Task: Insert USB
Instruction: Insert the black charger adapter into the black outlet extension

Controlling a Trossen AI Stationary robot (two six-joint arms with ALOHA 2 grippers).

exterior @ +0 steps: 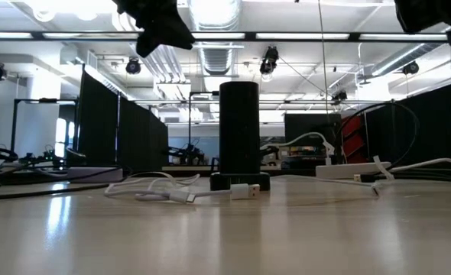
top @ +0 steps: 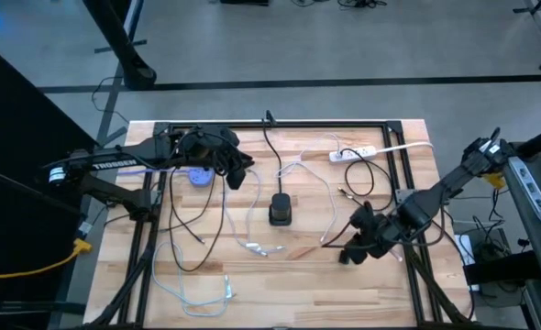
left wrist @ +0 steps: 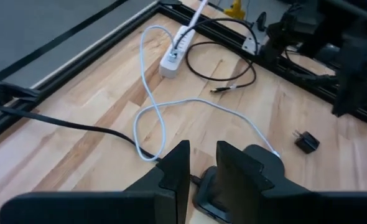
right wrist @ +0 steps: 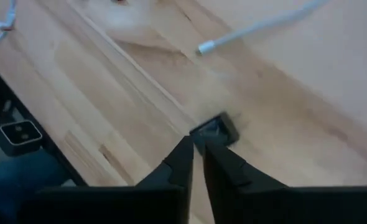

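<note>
A small black USB wall plug [right wrist: 216,131] lies on the wooden table [top: 307,275] toward its right front part, just ahead of the right gripper [right wrist: 196,148], whose fingertips [right wrist: 185,149] stand a narrow slit apart well above the plug, not pinching it. A white USB cable [top: 252,225] loops over the middle of the table beside the upright black speaker [top: 281,210]. A white power strip [top: 355,153] lies near the back right. The left gripper [left wrist: 199,163] hangs above the table left of the speaker, its fingers nearly together on nothing.
</note>
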